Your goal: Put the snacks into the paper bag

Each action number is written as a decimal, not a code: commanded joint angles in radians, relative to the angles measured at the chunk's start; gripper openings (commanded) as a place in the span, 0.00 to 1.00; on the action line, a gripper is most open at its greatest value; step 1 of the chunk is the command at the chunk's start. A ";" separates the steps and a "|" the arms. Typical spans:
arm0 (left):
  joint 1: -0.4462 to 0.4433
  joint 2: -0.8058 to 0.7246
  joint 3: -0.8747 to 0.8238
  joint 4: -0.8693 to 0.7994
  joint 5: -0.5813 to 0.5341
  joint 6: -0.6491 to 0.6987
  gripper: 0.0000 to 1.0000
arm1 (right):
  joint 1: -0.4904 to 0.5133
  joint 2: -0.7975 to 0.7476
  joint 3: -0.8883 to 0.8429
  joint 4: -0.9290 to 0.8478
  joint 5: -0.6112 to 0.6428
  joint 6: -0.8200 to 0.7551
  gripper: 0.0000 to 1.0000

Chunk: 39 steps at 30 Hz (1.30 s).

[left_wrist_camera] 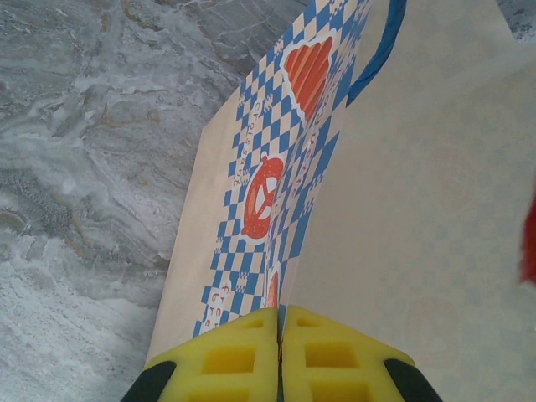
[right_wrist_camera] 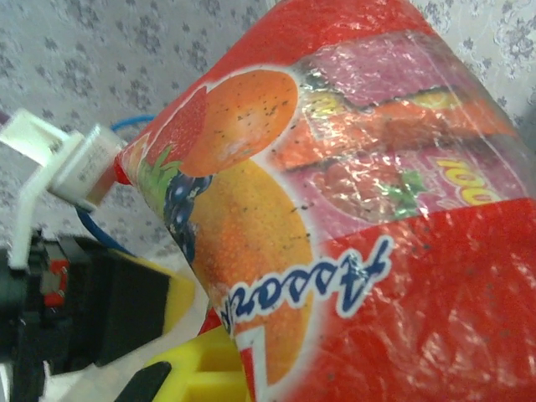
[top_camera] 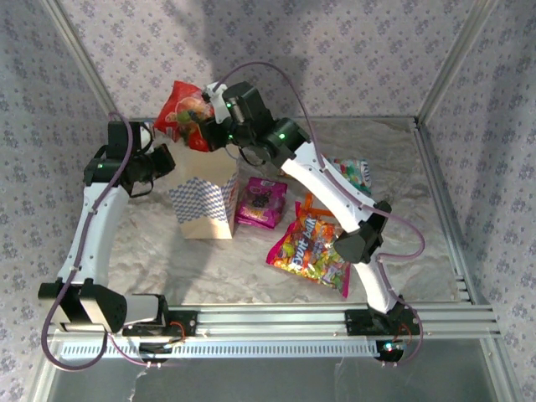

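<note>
Step in hand: red packet (top_camera: 182, 113) into the bag (top_camera: 205, 201).

- Right pincer (top_camera: 216, 126) is clamped on the red packet, jaws nearly together on the film. It holds the packet tilted over the bag mouth. The lower end sits at the rim; can't tell whether it's inside yet.
- Left pincer (left_wrist_camera: 280, 356) is fully closed, pads pinching the bag's top edge at the checkered band (left_wrist_camera: 276, 193). It holds the mouth open on the left side. The bag stands upright on the desk (top_camera: 151, 243), toward the back left.
- In the left wrist view the cream inside wall is open and a red sliver (left_wrist_camera: 528, 243) shows at the right edge, so the packet looks close to the opening.

To do it well, as I read it:
- Turn the packet narrow end down and line it up with the long axis of the mouth.
- Lower it past the rim before letting go. Glossy film dropped high may catch the rim or the blue handle (left_wrist_camera: 377, 50).
- Don't release the left grip early. The paper is light, and a push from the packet could tip or fold the bag.

Waiting on the desk to the right of the bag: purple (top_camera: 261, 203), orange (top_camera: 316, 208), multicoloured (top_camera: 308, 251), teal-white (top_camera: 356, 172).
</note>
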 commanded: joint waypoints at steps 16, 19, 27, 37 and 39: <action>0.009 -0.023 0.004 -0.011 -0.009 -0.029 0.00 | 0.009 -0.077 0.052 -0.085 0.055 -0.264 0.00; 0.010 -0.023 0.004 -0.011 -0.011 -0.030 0.00 | 0.009 -0.076 0.053 -0.112 0.032 -0.306 0.00; 0.012 -0.022 0.000 -0.014 -0.020 -0.039 0.00 | 0.010 -0.074 0.052 -0.178 0.029 -0.376 0.00; 0.016 -0.022 -0.010 -0.009 -0.026 -0.058 0.00 | 0.012 -0.103 0.038 -0.162 0.070 -0.438 0.00; 0.018 -0.023 -0.012 -0.008 -0.026 -0.061 0.00 | 0.010 -0.107 0.038 -0.148 0.100 -0.439 0.00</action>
